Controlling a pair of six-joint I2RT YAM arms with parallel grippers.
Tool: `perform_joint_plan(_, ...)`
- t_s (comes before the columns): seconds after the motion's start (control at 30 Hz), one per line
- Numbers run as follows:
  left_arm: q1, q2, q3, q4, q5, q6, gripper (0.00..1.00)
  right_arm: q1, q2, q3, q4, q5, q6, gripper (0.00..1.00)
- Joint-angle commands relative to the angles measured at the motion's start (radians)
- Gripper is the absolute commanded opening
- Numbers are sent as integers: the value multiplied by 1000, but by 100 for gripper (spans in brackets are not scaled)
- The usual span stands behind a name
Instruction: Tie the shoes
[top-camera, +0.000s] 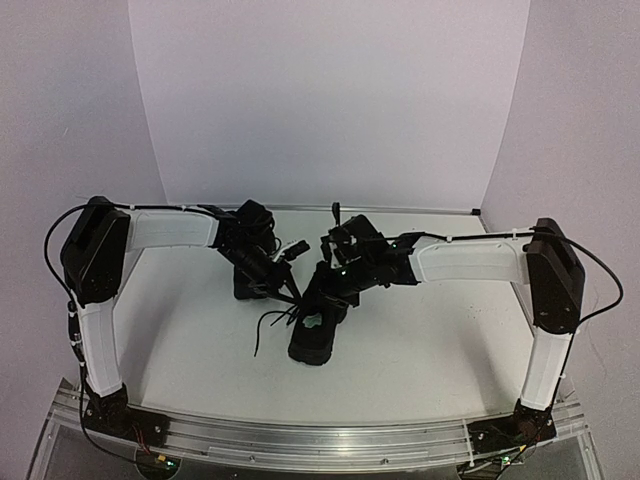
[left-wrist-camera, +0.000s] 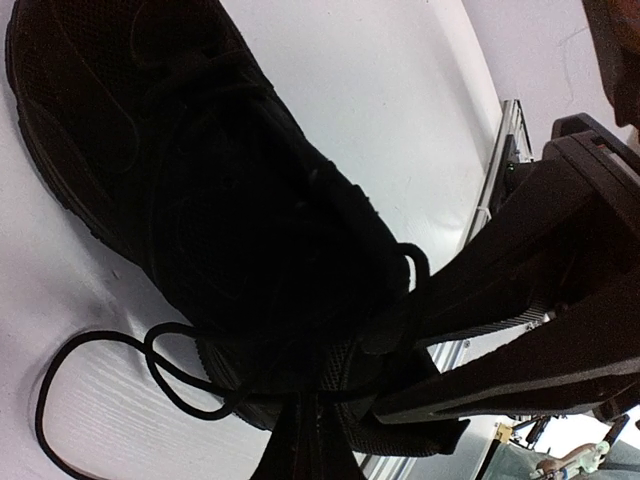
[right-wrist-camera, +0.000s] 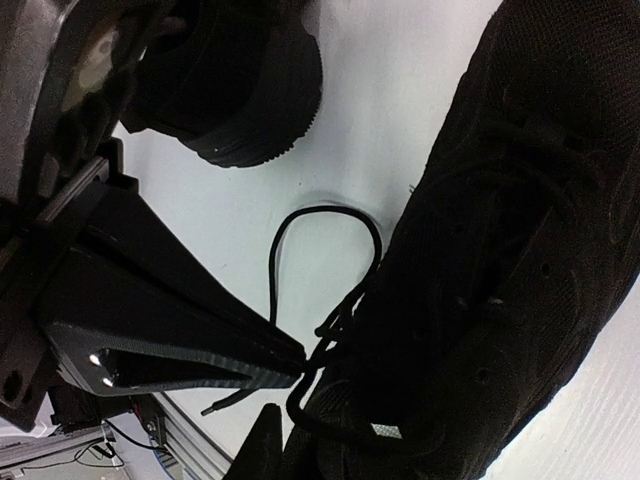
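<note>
Near shoe (top-camera: 316, 340): centre of table (top-camera: 440, 340), at meeting point of both arms' tips. Far shoe (top-camera: 246, 286): just far-left of it, beneath left wrist.

Left gripper (left-wrist-camera: 390, 372): fingers closed together against near shoe's laced upper. Lace (left-wrist-camera: 150, 362) runs up to tips; cannot tell if pinched.

Right gripper (right-wrist-camera: 285, 400): fingers slightly parted, nothing clamped. Upper tip touches lace strands at shoe's side. Slack loop lies on table between both shoes.

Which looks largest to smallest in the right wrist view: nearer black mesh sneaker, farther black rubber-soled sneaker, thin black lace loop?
1. Nearer mesh sneaker, enlarged by closeness.
2. Farther rubber-soled sneaker, partly hidden.
3. Lace loop.
</note>
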Motion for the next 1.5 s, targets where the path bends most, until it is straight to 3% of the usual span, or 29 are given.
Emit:
perform_joint_plan(0.0, 4, -29, 55, -19, 125, 37, 0, 0, -16, 9, 40, 35, -20, 21)
perform_joint_plan(0.47, 60, -12, 70, -17, 111, 51, 0, -27, -40, -9, 44, 42, -31, 20)
perform_joint_plan(0.73, 75, -14, 81, -33, 59, 88, 0, -31, -15, 16, 44, 18, -16, 8)
perform_joint_plan(0.9, 78, -13, 67, -43, 9, 146, 0, -34, -25, 28, 44, 13, -12, 6)
perform_joint_plan(0.97, 78, -5, 65, -41, 6, 163, 0, -36, -28, 31, 44, 8, -11, 0)
perform_joint_plan(1.47, 77, 14, 34, 195, 52, 165, 0, -66, -109, -7, 96, -36, 42, 0)
